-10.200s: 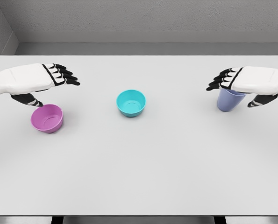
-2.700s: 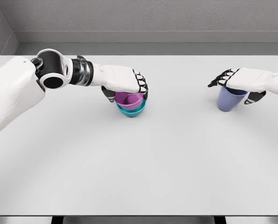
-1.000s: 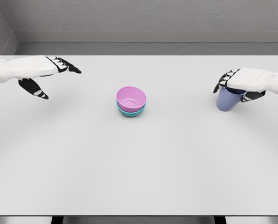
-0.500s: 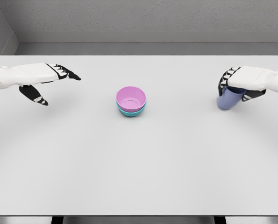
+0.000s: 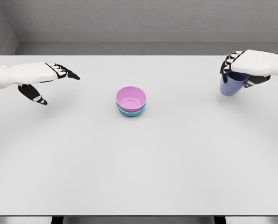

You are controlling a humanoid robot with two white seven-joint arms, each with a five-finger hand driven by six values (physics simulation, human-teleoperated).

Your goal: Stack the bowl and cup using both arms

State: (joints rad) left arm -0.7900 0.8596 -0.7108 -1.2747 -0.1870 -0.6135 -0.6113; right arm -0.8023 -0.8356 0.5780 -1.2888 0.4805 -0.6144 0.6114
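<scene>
A pink bowl (image 5: 131,98) sits nested inside a teal bowl (image 5: 131,111) near the middle of the white table (image 5: 139,163). At the far right my right hand (image 5: 236,70) is shut on a blue cup (image 5: 231,86), gripping its rim from above and holding it lifted off the table. My left hand (image 5: 45,81) hovers over the table's left side, fingers spread and holding nothing, well apart from the bowls.
A grey wall (image 5: 139,18) runs behind the table's far edge. The table's front edge lies near the bottom of the view.
My right hand closed on the blue cup and raised it off the table. The left hand stayed at the left, barely shifting. The stacked bowls have not moved.
</scene>
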